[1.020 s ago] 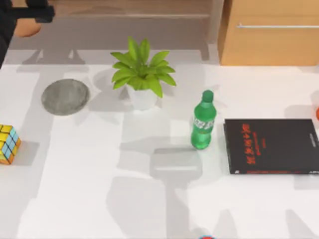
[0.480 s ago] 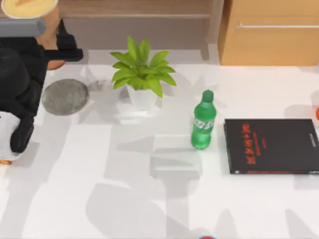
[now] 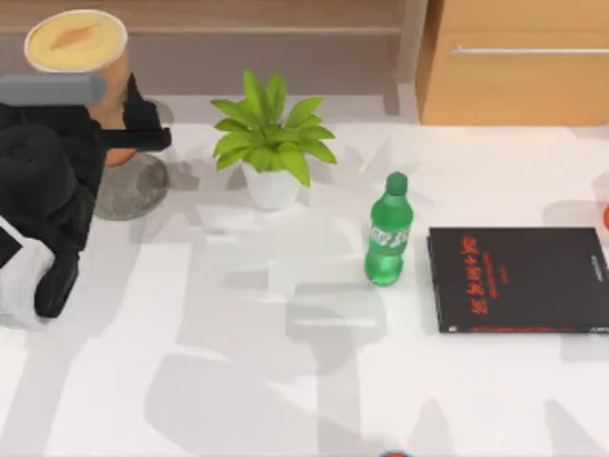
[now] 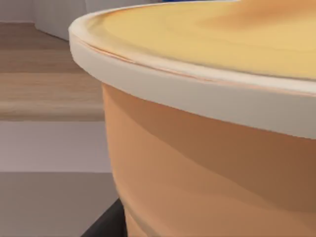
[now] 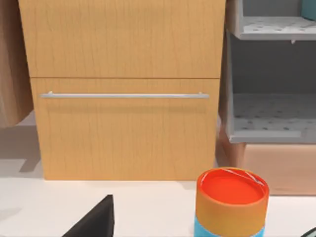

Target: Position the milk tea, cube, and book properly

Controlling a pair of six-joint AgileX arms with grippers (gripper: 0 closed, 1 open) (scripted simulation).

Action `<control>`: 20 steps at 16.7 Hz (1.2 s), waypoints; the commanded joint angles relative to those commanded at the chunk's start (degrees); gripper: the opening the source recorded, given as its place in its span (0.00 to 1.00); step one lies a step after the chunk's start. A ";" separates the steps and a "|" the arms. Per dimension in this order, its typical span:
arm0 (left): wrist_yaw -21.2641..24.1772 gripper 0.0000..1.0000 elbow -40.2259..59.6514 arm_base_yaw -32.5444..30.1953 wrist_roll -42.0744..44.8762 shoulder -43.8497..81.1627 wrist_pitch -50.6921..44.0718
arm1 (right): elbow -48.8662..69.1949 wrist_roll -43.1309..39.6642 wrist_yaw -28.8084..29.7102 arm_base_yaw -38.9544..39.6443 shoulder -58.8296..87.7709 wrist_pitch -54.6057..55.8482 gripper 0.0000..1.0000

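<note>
Looking along the desk [image 3: 285, 381] from above, you have wide bare room across the front and middle; the back edge is crowded by a potted plant [image 3: 270, 143], with a green bottle [image 3: 387, 231] and a thin black book [image 3: 519, 279] toward the right edge. Since half a second ago the milk tea [image 3: 80, 57] has moved rightward and now hangs over the gray coaster [image 3: 133, 188] at the back left. Your left hand [image 3: 105, 129] is closed on the cup's orange side, arm reaching in from the left edge. The left wrist view shows the cup's rim up close. The right wrist view faces a wooden cabinet [image 5: 126, 89] and an orange-lidded can [image 5: 231, 202]; I cannot tell the right hand's state.
</note>
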 joint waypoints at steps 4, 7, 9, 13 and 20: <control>-0.02 0.00 0.05 -0.09 -0.09 2.13 2.12 | 0.00 0.00 0.00 0.00 0.00 0.00 1.00; -0.01 0.00 0.11 -0.23 -0.16 5.18 5.26 | 0.00 0.00 0.00 0.00 0.00 0.00 1.00; 0.00 0.00 0.09 -0.31 -0.15 6.86 6.95 | 0.00 0.00 0.00 0.00 0.00 0.00 1.00; 0.00 0.00 -0.02 -0.33 -0.14 7.67 7.57 | 0.00 0.00 0.00 0.00 0.00 0.00 1.00; 0.00 0.45 -0.02 -0.33 -0.14 7.67 7.57 | 0.00 0.00 0.00 0.00 0.00 0.00 1.00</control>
